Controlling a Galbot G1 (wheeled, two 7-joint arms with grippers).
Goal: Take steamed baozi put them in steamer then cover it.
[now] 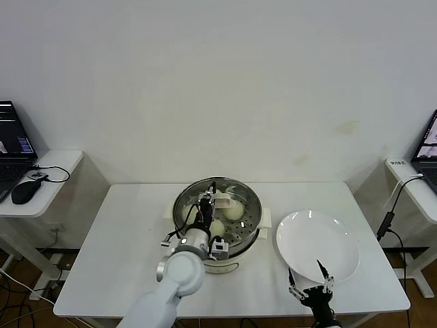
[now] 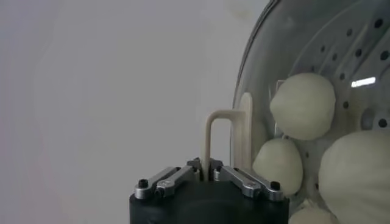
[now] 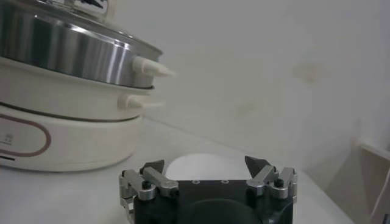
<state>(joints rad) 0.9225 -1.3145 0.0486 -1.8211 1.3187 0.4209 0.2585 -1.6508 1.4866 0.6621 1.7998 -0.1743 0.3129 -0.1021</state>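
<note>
The left gripper (image 1: 207, 202) hangs over the steamer (image 1: 183, 205), its fingertips on either side of the cream oblong handle (image 2: 226, 140) of the glass cover (image 2: 256, 79). In the left wrist view the handle stands up from between the fingertips, but whether they clamp it or have let go cannot be told. The cover sits on the steamer's rim directly beneath this gripper, and through the glass the steamed baozi (image 2: 303, 105) lie on the perforated tray, four visible, clustered just beyond and to one side of the handle. The steamer rests on its cream-white base (image 3: 73, 137) on the white table (image 1: 123, 232). The right gripper (image 1: 311, 279) is low at the table's near edge, well apart from the steamer, with its fingers spread wide and nothing between them; the white plate (image 1: 318, 244) lies just ahead of its fingertips.
</note>
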